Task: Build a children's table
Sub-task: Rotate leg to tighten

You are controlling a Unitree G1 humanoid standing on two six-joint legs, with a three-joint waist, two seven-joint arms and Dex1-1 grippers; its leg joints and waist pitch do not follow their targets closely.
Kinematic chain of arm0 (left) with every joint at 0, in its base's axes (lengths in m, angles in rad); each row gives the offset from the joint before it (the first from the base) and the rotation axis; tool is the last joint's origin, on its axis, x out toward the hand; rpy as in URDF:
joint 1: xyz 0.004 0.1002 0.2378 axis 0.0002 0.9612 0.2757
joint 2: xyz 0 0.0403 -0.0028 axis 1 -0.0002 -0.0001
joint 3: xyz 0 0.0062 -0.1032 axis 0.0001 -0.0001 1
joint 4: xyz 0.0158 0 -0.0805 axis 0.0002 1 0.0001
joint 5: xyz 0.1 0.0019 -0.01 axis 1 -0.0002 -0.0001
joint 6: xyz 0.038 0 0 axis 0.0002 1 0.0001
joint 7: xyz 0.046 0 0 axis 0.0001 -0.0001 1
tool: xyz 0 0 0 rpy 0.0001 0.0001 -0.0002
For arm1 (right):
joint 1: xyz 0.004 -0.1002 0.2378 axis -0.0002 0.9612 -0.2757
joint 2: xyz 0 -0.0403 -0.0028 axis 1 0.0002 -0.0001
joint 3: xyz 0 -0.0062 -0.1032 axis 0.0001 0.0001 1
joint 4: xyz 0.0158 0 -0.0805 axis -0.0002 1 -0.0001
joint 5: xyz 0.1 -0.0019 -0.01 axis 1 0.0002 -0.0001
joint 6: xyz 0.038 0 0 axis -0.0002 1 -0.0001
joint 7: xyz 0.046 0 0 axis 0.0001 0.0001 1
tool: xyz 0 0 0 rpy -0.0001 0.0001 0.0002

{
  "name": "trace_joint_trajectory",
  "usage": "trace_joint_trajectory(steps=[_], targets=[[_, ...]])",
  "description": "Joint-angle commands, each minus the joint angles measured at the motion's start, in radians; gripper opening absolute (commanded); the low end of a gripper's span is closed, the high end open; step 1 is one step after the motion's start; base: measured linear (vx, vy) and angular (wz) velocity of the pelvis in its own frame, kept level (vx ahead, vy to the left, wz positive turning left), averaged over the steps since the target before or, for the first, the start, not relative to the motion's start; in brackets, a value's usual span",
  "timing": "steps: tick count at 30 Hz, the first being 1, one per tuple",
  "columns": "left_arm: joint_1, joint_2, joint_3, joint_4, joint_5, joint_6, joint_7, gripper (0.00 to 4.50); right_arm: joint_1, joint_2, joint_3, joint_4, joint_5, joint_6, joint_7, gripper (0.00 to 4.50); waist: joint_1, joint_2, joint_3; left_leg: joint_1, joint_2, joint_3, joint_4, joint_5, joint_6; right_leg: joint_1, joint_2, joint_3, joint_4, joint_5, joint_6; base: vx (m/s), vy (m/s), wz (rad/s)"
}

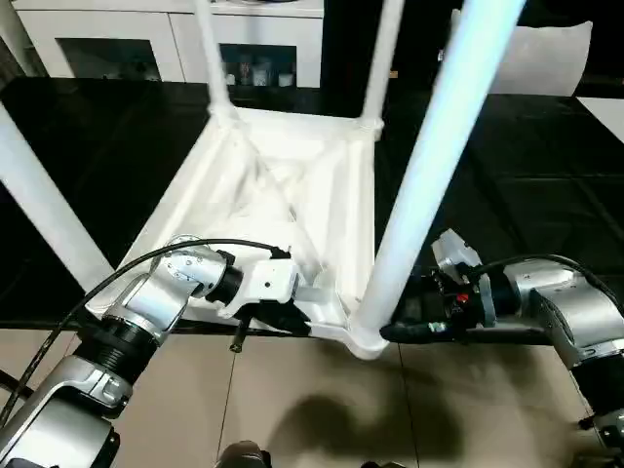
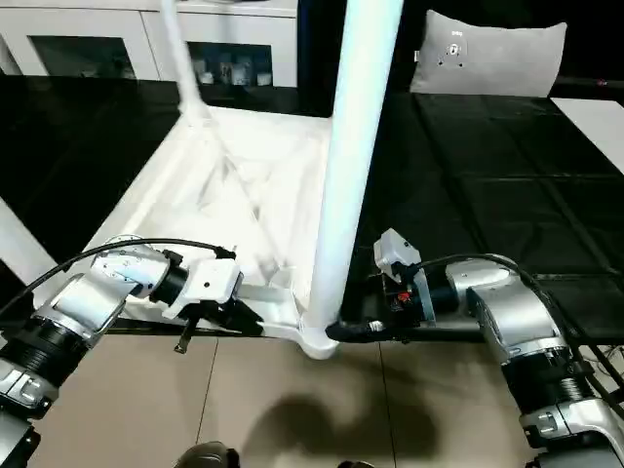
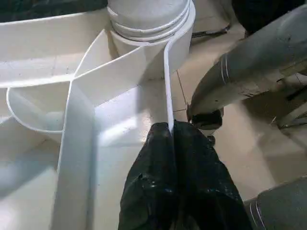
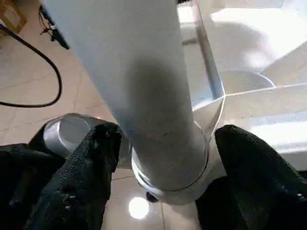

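One upturned table (image 1: 292,185) lay on the dark surface (image 1: 507,185) with four legs (image 1: 429,166) standing up. The left gripper (image 3: 171,132) was clenched on its rim; the right gripper (image 4: 163,158) straddled one leg's base, jaws apart.

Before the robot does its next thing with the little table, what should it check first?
1. Table top lies upside down, ribs up: ok.
2. Near corner leg stands in its socket: ok; fully pushed home: cannot tell.
3. Left hand pinches the top's thin edge wall, fingers together: ok.
4. Right hand has a finger on each side of the leg's base; squeezing it: cannot tell.
5. Three other legs stand in their corners: ok.
6. That corner hangs past the dark surface's edge, over the floor: not ok.
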Motion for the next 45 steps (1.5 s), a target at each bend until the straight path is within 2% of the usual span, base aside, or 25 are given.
trace_joint_trajectory(steps=[1, 12, 18, 21, 23, 24, 25, 26, 27, 28, 29, 30, 31, 32, 33, 34, 35, 36, 38, 39, 40, 41, 42, 43, 45], targets=[[0.002, -0.003, -0.036, -0.012, 0.023, -0.020, -0.025, 0.00, -0.004, -0.005, 0.015, -0.006, 0.013, 0.008, 0.016, 3.04, -0.005, -0.006, -0.083, 0.013, 0.044, -0.008, -0.071, -0.251, 0.030, 0.055, -0.065, 0.051, -0.072, -0.377, -0.180, 0.000, 0.000, 0.00], [0.001, -0.002, -0.032, 0.005, 0.024, -0.027, -0.019, 0.00, 0.012, 0.022, -0.006, -0.028, 0.059, 0.030, 0.033, 2.10, -0.004, -0.005, -0.082, 0.011, 0.043, -0.008, -0.069, -0.236, 0.034, 0.056, -0.063, 0.052, -0.068, -0.333, -0.192, 0.000, 0.000, 0.00], [-0.001, -0.008, -0.029, 0.004, 0.022, -0.022, -0.012, 0.00, 0.025, 0.018, 0.003, -0.045, 0.064, 0.044, 0.039, 1.98, -0.004, -0.005, -0.082, 0.010, 0.043, -0.008, -0.069, -0.237, 0.033, 0.056, -0.064, 0.051, -0.068, -0.340, -0.190, 0.000, 0.000, 0.00], [0.002, -0.014, -0.020, -0.005, 0.014, 0.019, 0.000, 0.00, 0.038, 0.024, -0.005, -0.058, 0.068, 0.052, 0.021, 1.97, -0.002, -0.005, -0.082, 0.011, 0.044, -0.008, -0.070, -0.237, 0.032, 0.056, -0.065, 0.052, -0.069, -0.343, -0.188, 0.000, 0.000, 0.00], [0.005, -0.028, -0.002, -0.020, -0.004, 0.072, 0.022, 0.00, 0.047, 0.044, -0.027, -0.070, 0.074, 0.061, -0.026, 1.97, -0.003, -0.005, -0.080, 0.011, 0.043, -0.007, -0.070, -0.237, 0.031, 0.054, -0.064, 0.053, -0.069, -0.344, -0.190, 0.000, 0.000, 0.00], [0.007, -0.045, 0.017, -0.042, -0.019, 0.138, 0.053, 0.00, 0.051, 0.074, -0.046, -0.074, 0.063, 0.065, -0.103, 1.96, -0.005, -0.004, -0.078, 0.010, 0.044, -0.007, -0.072, -0.242, 0.028, 0.055, -0.067, 0.053, -0.071, -0.358, -0.189, 0.000, 0.000, 0.00], [0.007, -0.045, 0.017, -0.042, -0.019, 0.138, 0.053, 0.00, 0.051, 0.074, -0.046, -0.074, 0.063, 0.065, -0.103, 1.96, -0.005, -0.004, -0.078, 0.010, 0.044, -0.007, -0.072, -0.242, 0.028, 0.055, -0.067, 0.053, -0.071, -0.358, -0.189, 0.000, 0.000, 0.00], [0.007, -0.078, 0.043, -0.061, -0.031, 0.220, 0.117, 0.00, 0.045, 0.126, -0.072, -0.057, 0.036, 0.065, -0.232, 1.96, -0.012, -0.006, -0.075, 0.008, 0.041, -0.010, -0.074, -0.264, 0.017, 0.056, -0.066, 0.049, -0.074, -0.408, -0.173, 0.000, 0.000, 0.00], [0.007, -0.078, 0.043, -0.061, -0.031, 0.220, 0.117, 0.00, 0.045, 0.126, -0.072, -0.057, 0.036, 0.065, -0.232, 1.96, -0.016, -0.006, -0.071, 0.009, 0.038, -0.010, -0.075, -0.275, 0.011, 0.053, -0.065, 0.047, -0.079, -0.442, -0.163, 0.000, 0.000, 0.00], [0.004, -0.125, 0.069, -0.073, -0.045, 0.299, 0.190, 0.00, 0.028, 0.193, -0.107, -0.030, 0.011, 0.079, -0.386, 1.96, -0.024, -0.011, -0.068, 0.015, 0.032, -0.012, -0.073, -0.298, 0.005, 0.051, -0.067, 0.043, -0.093, -0.520, -0.132, 0.000, 0.000, 0.00], [0.004, -0.125, 0.069, -0.073, -0.045, 0.299, 0.190, 0.00, 0.028, 0.193, -0.107, -0.030, 0.011, 0.079, -0.386, 1.96, -0.032, -0.011, -0.067, 0.012, 0.032, -0.012, -0.074, -0.295, -0.002, 0.053, -0.067, 0.043, -0.091, -0.537, -0.124, 0.000, 0.000, 0.00], [0.000, -0.153, 0.081, -0.075, -0.051, 0.341, 0.228, 0.00, 0.016, 0.226, -0.121, -0.015, -0.003, 0.091, -0.462, 1.94, -0.049, -0.010, -0.065, 0.009, 0.025, -0.019, -0.074, -0.319, -0.012, 0.054, -0.067, 0.029, -0.105, -0.628, -0.078, 0.000, 0.000, 0.00], [-0.007, -0.194, 0.097, -0.078, -0.057, 0.396, 0.284, 0.00, -0.006, 0.282, -0.148, 0.015, -0.024, 0.108, -0.587, 1.93, -0.056, -0.010, -0.064, 0.008, 0.023, -0.020, -0.073, -0.322, -0.014, 0.054, -0.068, 0.027, -0.111, -0.644, -0.066, 0.000, 0.000, 0.00], [-0.007, -0.194, 0.097, -0.078, -0.057, 0.396, 0.284, 0.00, -0.006, 0.282, -0.148, 0.015, -0.024, 0.108, -0.587, 1.93, -0.072, -0.009, -0.063, 0.006, 0.022, -0.024, -0.073, -0.334, -0.018, 0.054, -0.066, 0.019, -0.115, -0.659, -0.055, 0.000, 0.000, 0.00], [-0.021, -0.241, 0.111, -0.065, -0.047, 0.446, 0.360, 0.00, -0.036, 0.341, -0.176, 0.054, -0.046, 0.130, -0.724, 1.92, -0.080, -0.006, -0.065, 0.002, 0.021, -0.026, -0.073, -0.335, -0.018, 0.059, -0.066, 0.016, -0.117, -0.659, -0.046, -0.040, 0.028, -0.20], [-0.030, -0.262, 0.120, -0.052, -0.039, 0.463, 0.401, 0.00, -0.054, 0.372, -0.196, 0.075, -0.044, 0.151, -0.787, 1.92, -0.097, -0.004, -0.064, -0.009, 0.022, -0.031, -0.076, -0.340, -0.020, 0.067, -0.065, 0.008, -0.118, -0.646, -0.039, -0.040, 0.028, -0.20], [-0.036, -0.275, 0.125, -0.044, -0.033, 0.473, 0.427, 0.00, -0.064, 0.392, -0.209, 0.088, -0.043, 0.165, -0.826, 1.92, -0.101, 0.004, -0.068, -0.005, 0.023, -0.034, -0.076, -0.348, -0.022, 0.067, -0.065, 0.005, -0.119, -0.634, -0.040, -0.019, 0.032, -0.20], [-0.042, -0.290, 0.133, -0.039, -0.031, 0.488, 0.454, 0.00, -0.075, 0.413, -0.219, 0.100, -0.044, 0.165, -0.864, 1.92, -0.117, 0.008, -0.070, -0.005, 0.027, -0.040, -0.078, -0.368, -0.013, 0.072, -0.067, -0.003, -0.124, -0.578, -0.050, 0.000, 0.000, 0.00], [-0.054, -0.319, 0.153, -0.027, -0.018, 0.511, 0.515, 0.00, -0.093, 0.451, -0.236, 0.120, -0.044, 0.149, -0.920, 1.92, -0.126, 0.007, -0.070, -0.001, 0.025, -0.038, -0.077, -0.375, -0.001, 0.068, -0.065, -0.001, -0.126, -0.530, -0.070, 0.000, 0.000, 0.00], [-0.063, -0.331, 0.160, -0.015, -0.004, 0.511, 0.549, 0.00, -0.103, 0.467, -0.238, 0.138, -0.050, 0.105, -0.935, 1.92, -0.125, 0.006, -0.070, 0.002, 0.024, -0.037, -0.076, -0.372, 0.002, 0.065, -0.066, -0.001, -0.128, -0.523, -0.078, 0.000, 0.000, 0.00], [-0.068, -0.335, 0.162, -0.010, 0.003, 0.510, 0.563, 0.00, -0.108, 0.473, -0.238, 0.147, -0.053, 0.083, -0.939, 2.47, -0.124, 0.003, -0.071, 0.008, 0.021, -0.032, -0.072, -0.362, 0.010, 0.059, -0.067, 0.002, -0.128, -0.509, -0.091, 0.000, 0.000, 0.00], [-0.072, -0.340, 0.165, -0.007, 0.007, 0.514, 0.578, 0.00, -0.112, 0.478, -0.239, 0.153, -0.060, 0.069, -0.949, 2.47, -0.122, 0.002, -0.071, 0.009, 0.019, -0.031, -0.072, -0.349, 0.014, 0.060, -0.066, 0.003, -0.127, -0.500, -0.096, 0.000, 0.000, 0.00], [-0.076, -0.342, 0.167, -0.007, 0.014, 0.522, 0.598, 0.00, -0.112, 0.487, -0.244, 0.151, -0.059, 0.077, -0.943, 2.61, -0.117, 0.005, -0.074, 0.006, 0.025, -0.030, -0.075, -0.313, 0.026, 0.063, -0.063, 0.010, -0.114, -0.434, -0.124, 0.000, 0.000, 0.00], [-0.076, -0.340, 0.167, -0.008, 0.017, 0.523, 0.603, 0.00, -0.110, 0.488, -0.244, 0.146, -0.061, 0.079, -0.941, 2.67, -0.116, 0.005, -0.075, 0.005, 0.027, -0.029, -0.076, -0.306, 0.029, 0.064, -0.061, 0.012, -0.111, -0.411, -0.133, 0.000, 0.000, 0.00], [-0.069, -0.323, 0.163, -0.009, 0.023, 0.500, 0.597, 0.00, -0.092, 0.468, -0.236, 0.127, -0.069, 0.067, -0.913, 2.96, -0.109, 0.004, -0.077, 0.010, 0.028, -0.024, -0.074, -0.285, 0.035, 0.060, -0.060, 0.018, -0.105, -0.360, -0.159, 0.000, 0.000, 0.00]])
